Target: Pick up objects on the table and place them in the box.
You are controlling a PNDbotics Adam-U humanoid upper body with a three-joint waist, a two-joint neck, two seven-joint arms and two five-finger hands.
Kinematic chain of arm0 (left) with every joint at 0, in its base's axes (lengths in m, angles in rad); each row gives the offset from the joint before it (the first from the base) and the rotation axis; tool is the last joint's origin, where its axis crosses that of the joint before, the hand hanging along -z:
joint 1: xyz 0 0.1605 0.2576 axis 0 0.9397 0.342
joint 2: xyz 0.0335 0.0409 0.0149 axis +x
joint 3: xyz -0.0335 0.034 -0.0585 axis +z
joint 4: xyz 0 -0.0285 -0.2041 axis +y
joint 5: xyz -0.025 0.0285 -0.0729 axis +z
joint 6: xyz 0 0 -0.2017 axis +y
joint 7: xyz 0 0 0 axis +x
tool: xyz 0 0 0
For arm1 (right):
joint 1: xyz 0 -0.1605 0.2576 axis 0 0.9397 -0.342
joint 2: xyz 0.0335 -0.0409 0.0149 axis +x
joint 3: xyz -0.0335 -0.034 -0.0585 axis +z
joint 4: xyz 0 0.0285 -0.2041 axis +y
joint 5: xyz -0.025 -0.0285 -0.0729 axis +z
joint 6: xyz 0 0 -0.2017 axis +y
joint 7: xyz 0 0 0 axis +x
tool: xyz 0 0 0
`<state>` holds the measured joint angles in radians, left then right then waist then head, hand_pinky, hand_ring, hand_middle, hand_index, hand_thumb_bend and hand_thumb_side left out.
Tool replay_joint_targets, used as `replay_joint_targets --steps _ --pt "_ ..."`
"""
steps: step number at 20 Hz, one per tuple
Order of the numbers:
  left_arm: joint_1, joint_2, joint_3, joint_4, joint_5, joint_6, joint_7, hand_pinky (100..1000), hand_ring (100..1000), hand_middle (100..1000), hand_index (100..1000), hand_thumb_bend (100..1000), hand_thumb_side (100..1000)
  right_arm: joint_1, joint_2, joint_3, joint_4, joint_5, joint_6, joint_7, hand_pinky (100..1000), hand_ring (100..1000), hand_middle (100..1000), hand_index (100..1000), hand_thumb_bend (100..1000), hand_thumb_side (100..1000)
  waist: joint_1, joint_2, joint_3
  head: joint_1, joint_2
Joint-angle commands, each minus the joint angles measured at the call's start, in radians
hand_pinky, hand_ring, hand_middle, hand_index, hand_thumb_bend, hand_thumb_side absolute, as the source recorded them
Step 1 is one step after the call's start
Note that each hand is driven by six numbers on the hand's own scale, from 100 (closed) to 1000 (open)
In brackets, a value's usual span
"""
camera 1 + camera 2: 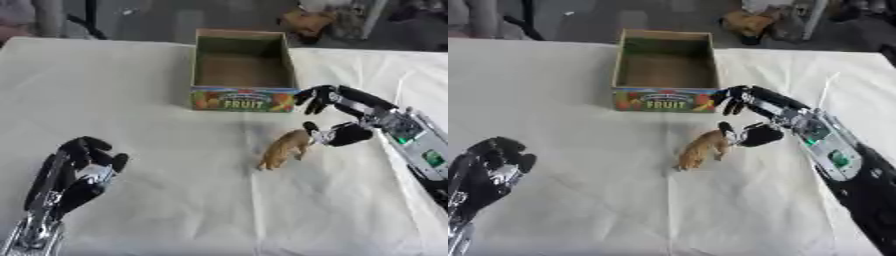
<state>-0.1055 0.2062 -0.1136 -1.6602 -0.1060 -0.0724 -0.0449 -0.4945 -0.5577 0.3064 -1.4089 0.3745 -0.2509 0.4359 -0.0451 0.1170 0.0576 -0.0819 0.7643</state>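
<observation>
Tan animal figure (285, 148) mid-table, near side of open "FRUIT" box (242, 72). Right hand (339, 116) fingers spread, thumb touching figure's right end, nothing grasped. Left hand (83, 167) idle near-left, fingers relaxed. White wrinkled cloth (131, 100) covers table; blurred clutter behind far edge.

Your box (242, 95) sits at the table's (157, 200) far middle. The animal figure (285, 149) lies before it, slightly right. Your right hand (343, 131) is just beside the figure, your left hand (80, 167) near left.
</observation>
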Motion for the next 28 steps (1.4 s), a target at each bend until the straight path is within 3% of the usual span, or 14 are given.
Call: replay_joint_targets --steps 1,28 --pt "-0.004 0.018 -0.004 -0.013 0.002 -0.002 -0.003 571 533 560 582 578 395 -0.023 -0.010 0.001 0.003 0.031 -0.014 0.015 827 842 853 927 100 203 0.002 -0.013 0.001 -0.003 0.006" --pt "-0.004 0.018 -0.005 -0.012 0.003 -0.002 -0.004 572 533 560 582 578 395 -0.027 0.014 0.027 0.071 0.140 -0.075 0.100 856 877 883 942 100 282 0.003 -0.014 0.005 -0.003 0.006"
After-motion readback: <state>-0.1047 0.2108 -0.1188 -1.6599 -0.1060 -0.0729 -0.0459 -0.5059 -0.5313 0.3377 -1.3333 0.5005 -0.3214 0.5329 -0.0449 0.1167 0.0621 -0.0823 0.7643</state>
